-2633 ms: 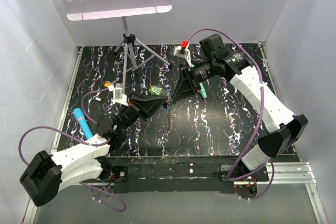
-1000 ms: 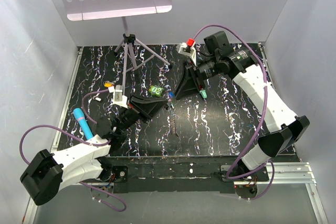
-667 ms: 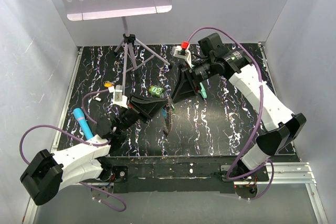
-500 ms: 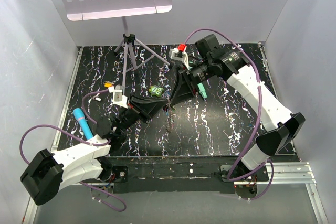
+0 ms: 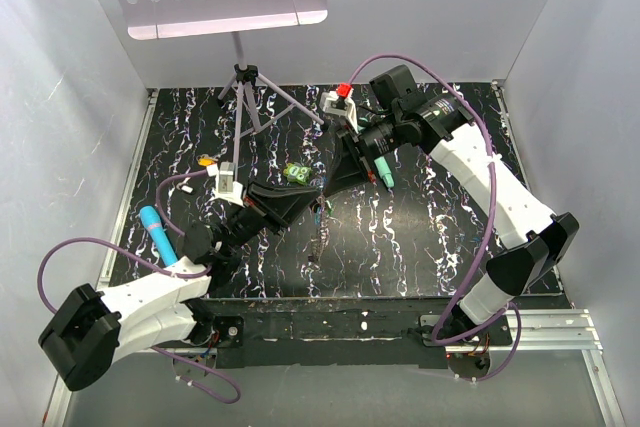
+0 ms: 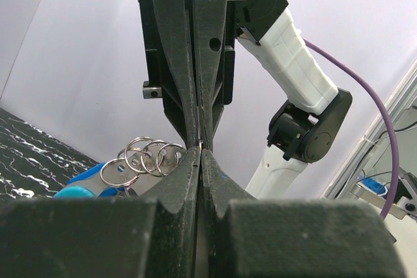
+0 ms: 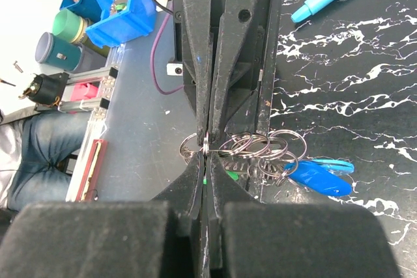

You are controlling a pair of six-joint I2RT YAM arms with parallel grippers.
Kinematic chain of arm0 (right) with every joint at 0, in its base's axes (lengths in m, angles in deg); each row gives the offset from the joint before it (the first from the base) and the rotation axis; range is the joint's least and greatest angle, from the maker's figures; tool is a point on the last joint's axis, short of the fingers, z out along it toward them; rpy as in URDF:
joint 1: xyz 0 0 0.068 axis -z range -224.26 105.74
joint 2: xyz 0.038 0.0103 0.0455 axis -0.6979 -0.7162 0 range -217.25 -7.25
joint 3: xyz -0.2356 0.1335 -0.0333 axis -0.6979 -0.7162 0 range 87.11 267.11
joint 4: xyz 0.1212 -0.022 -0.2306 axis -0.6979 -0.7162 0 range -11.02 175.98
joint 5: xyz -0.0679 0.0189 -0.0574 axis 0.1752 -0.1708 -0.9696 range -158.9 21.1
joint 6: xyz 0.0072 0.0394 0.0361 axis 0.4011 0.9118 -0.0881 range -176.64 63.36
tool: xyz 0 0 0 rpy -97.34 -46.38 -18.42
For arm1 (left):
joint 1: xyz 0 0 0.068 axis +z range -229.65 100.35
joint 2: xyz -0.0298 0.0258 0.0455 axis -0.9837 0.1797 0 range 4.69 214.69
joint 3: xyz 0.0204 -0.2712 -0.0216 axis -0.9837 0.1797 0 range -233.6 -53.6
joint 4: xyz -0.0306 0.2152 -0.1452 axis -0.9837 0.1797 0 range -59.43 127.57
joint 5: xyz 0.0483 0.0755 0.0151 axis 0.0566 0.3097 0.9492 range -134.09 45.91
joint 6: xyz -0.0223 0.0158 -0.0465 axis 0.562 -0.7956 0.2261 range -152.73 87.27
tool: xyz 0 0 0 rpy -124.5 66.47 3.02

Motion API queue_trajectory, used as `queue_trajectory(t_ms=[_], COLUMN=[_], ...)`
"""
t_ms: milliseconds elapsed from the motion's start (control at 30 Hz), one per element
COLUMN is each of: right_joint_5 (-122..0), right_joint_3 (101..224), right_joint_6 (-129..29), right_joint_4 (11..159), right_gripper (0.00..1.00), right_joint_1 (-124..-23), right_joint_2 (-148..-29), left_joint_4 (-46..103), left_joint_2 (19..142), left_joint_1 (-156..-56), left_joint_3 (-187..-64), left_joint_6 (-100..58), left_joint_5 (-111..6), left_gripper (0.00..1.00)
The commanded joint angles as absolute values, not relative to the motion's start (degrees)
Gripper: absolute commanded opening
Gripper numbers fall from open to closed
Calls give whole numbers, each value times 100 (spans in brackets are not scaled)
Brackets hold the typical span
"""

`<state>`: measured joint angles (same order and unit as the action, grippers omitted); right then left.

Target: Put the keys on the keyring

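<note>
The keyring is a bunch of metal rings (image 7: 255,144) with a blue plastic tag (image 7: 319,177), and its chain (image 5: 317,237) hangs toward the table. My left gripper (image 5: 316,199) and right gripper (image 5: 326,187) meet tip to tip above the table's middle. Seen from the left wrist, the left gripper (image 6: 199,152) is shut on a thin bit of metal, with the rings (image 6: 143,159) just to its left. Seen from the right wrist, the right gripper (image 7: 206,153) is shut on one ring. A yellow-orange key (image 5: 207,159) lies far left on the table. A green speck (image 7: 228,175) shows beside the right fingers; I cannot tell what it is.
A square bright-green object (image 5: 295,174) lies just left of the grippers and a teal pen (image 5: 384,173) lies under the right arm. A blue marker (image 5: 158,232) lies near the left arm. A tripod (image 5: 245,97) stands at the back.
The right gripper has gone from partly open to shut on a ring. The hanging chain has swung. The left arm has stayed put.
</note>
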<state>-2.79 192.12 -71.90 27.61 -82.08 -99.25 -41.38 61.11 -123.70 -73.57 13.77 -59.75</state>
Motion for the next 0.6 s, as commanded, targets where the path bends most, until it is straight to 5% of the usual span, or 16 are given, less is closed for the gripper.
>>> queue_trajectory(t_ms=[0,33,167,233,400,567], right_joint_5=[-376,-412,-561,-623,-641,-606], right_joint_3=[19310,19310,19345,19450,20065,20189], right_joint_6=[-7403,-7500,-8105,-8492,-9529,-9838], right_joint_4=[2613,2516,1928,1507,241,-156], right_gripper=[1,1,1,1,1,1], right_joint_1=[-8249,-8258,-8258,-8258,-8311,-8451], right_joint_2=[-9874,-9857,-9856,-9909,-10286,-10436], left_joint_4=[-3766,-3381,-1623,-517,1498,1554], left_joint_2=[5875,5752,4980,4584,4432,5134], left_joint_1=[-12394,-12386,-12263,-12123,-11526,-11058], left_joint_3=[-7548,-7610,-7873,-8084,-8804,-9165], left_joint_6=[1315,1254,1025,876,725,1139], left_joint_5=[-6139,-6280,-6834,-7141,-8414,-9821], left_gripper=[0,5,56,68,75,79])
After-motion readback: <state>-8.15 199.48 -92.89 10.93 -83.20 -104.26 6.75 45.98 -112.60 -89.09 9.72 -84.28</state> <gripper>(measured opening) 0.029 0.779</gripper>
